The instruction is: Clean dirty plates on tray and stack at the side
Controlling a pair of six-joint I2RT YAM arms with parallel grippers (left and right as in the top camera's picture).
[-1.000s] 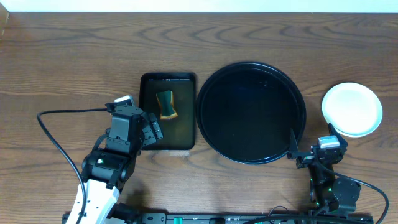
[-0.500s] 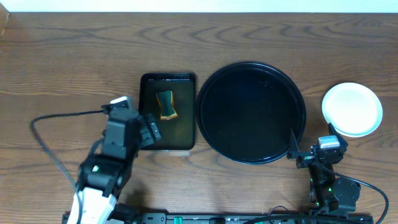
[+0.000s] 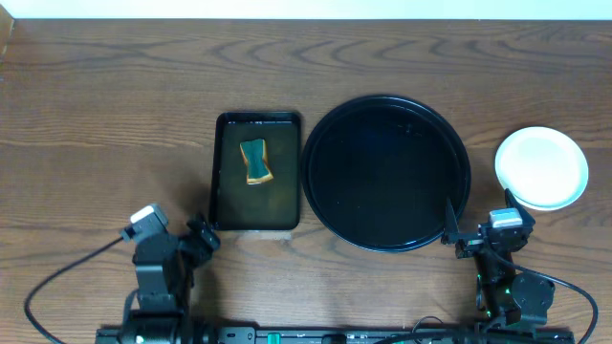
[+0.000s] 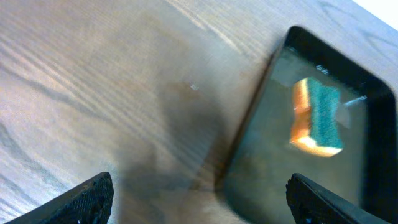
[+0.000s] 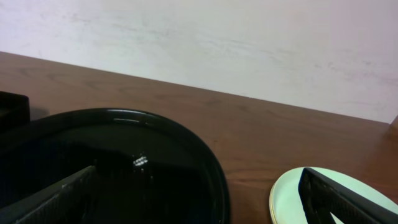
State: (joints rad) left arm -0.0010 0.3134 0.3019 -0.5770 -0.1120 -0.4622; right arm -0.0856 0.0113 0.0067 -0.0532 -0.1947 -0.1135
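Note:
The round black tray (image 3: 387,172) lies right of centre with nothing on it; its rim shows in the right wrist view (image 5: 208,165). The plates (image 3: 541,167) sit stacked on the table right of the tray, a pale blue-white one on top with no smear, and they also show in the right wrist view (image 5: 295,193). My right gripper (image 3: 478,212) (image 5: 199,208) is open and empty, between tray and plates at the front. My left gripper (image 3: 203,239) (image 4: 202,205) is open and empty, low at the front left.
A smaller rectangular black tray (image 3: 229,196) (image 4: 261,168) stands left of the round tray. It holds a green and orange sponge (image 3: 255,161) (image 4: 317,115). Cables lie along the front edge by both arm bases.
My left arm has drawn back from beside the rectangular tray toward the front left edge. The right arm, the trays and the plates have not moved.

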